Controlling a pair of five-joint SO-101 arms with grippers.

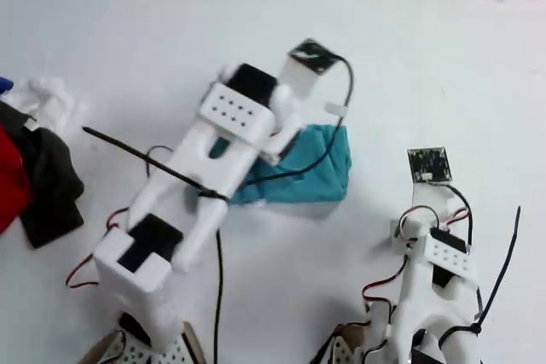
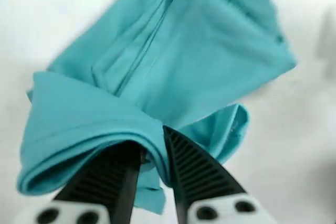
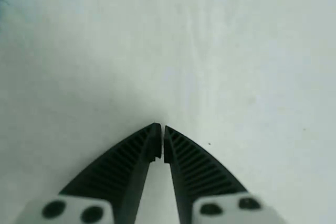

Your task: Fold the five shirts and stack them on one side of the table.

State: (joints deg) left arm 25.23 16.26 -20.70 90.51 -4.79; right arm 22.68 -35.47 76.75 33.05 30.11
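The left gripper [image 2: 152,142] is pinching a fold at the edge of the teal shirt [image 1: 311,172], its fingers clamped on the cloth. The shirt is lying bunched at the middle of the white table [image 1: 426,66]. The right gripper [image 3: 160,132] is hovering over bare tabletop at the near right, its fingers pressed together on nothing. At the left edge, a red shirt [image 1: 8,181], a black shirt [image 1: 51,185] and a white garment [image 1: 51,100] are lying heaped together.

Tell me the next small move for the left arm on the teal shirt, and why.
The left gripper is shut on a bunched fold of the teal shirt, which lies loosely crumpled mid-table, not yet a neat fold. The right gripper sits shut over the table. So probably: lift the pinched edge a little and carry it across the shirt's flatter part.
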